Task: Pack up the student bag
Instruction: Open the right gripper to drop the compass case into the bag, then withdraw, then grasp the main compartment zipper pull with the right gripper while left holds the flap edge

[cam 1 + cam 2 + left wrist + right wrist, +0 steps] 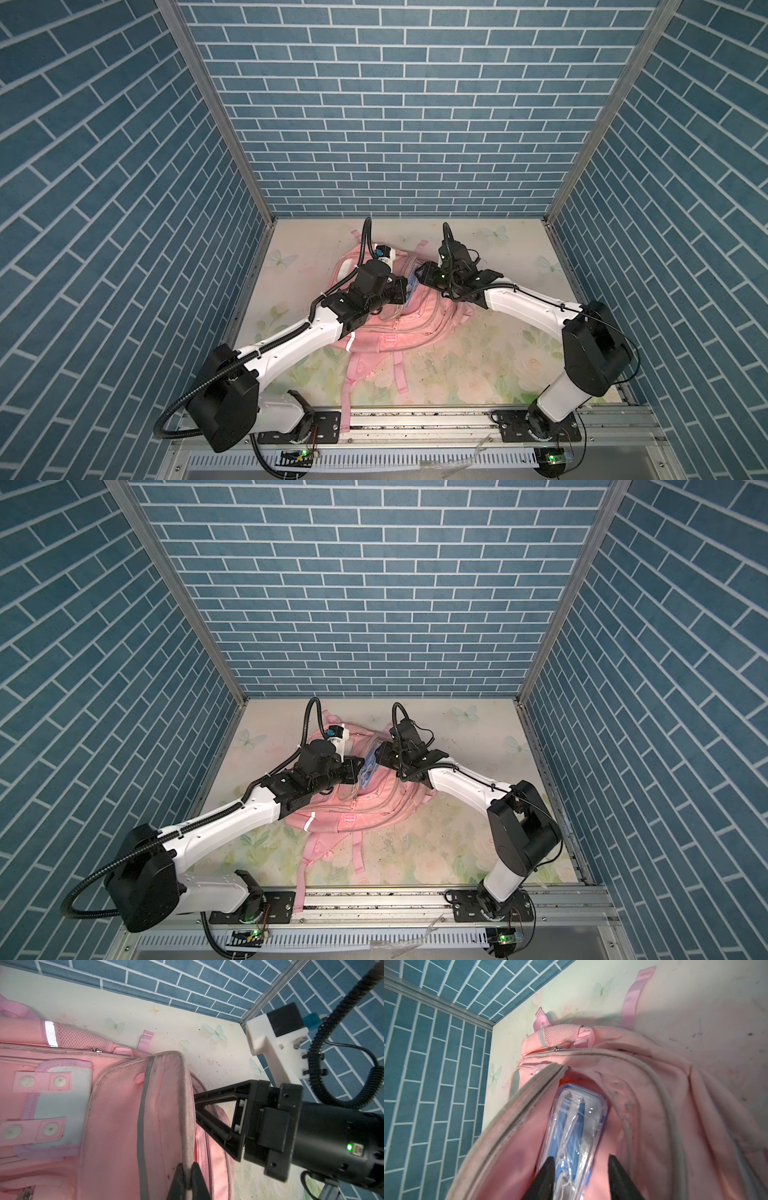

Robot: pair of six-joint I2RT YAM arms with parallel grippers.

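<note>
The metal rail [415,419] carrying both arm bases lay nearest, with a pink strap [345,399] trailing over it. Beyond it, the student bag [399,332] lay in the middle of the floral surface [478,361]. The left end effector [188,1165] was clamped tight on the upturned edge of the bag's flap. The right end effector [581,1157] stood partly open astride a clear pen case [581,1109] – blue pens inside – lying in the pocket mouth. The blue brick wall [407,124] stood behind.

Both top views high above, facing down, wrist views close, sharing the student bag [415,328]
</note>
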